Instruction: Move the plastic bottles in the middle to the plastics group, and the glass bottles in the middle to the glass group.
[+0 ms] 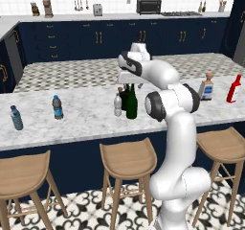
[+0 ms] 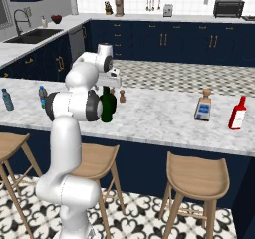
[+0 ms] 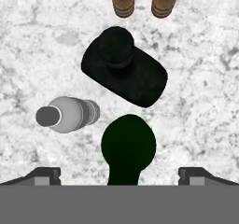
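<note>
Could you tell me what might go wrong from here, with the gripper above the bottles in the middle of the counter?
1. The green wine bottle stands close to the black bottle and the clear plastic bottle; as the open gripper descends, a finger could knock a neighbour over.
2. The wine bottle is tall and slim, so an off-centre grasp may tip it.
3. The two brown shakers just beyond the black bottle could be bumped when it is moved.
</note>
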### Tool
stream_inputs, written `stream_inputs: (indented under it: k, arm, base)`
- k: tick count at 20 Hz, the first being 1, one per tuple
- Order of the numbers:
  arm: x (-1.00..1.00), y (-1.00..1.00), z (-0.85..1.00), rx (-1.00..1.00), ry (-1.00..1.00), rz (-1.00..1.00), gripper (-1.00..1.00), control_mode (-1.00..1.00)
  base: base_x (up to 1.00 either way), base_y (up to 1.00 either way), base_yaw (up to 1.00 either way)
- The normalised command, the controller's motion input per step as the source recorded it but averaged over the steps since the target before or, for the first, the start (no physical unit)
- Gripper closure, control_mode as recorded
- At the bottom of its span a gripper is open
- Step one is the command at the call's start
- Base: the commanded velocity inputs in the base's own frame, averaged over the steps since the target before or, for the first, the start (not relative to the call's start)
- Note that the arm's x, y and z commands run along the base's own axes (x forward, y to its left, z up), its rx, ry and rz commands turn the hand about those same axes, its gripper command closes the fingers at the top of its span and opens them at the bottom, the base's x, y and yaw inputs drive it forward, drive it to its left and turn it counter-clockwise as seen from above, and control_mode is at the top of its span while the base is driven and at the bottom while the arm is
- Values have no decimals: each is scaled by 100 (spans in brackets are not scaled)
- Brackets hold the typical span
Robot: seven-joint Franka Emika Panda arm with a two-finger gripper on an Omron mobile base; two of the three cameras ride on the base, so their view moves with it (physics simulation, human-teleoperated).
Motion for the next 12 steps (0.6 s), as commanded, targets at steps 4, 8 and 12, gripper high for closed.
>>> stream_inputs:
  k: [4,8,12]
  arm:
    - [1,0,-1,0,0,0,-100,-100]
    - [0,0,0,0,0,0,-100,-100]
    - [0,0,0,0,0,0,100,-100]
  base:
    - [0,0,0]
    - [0,0,0]
    - [0,0,0]
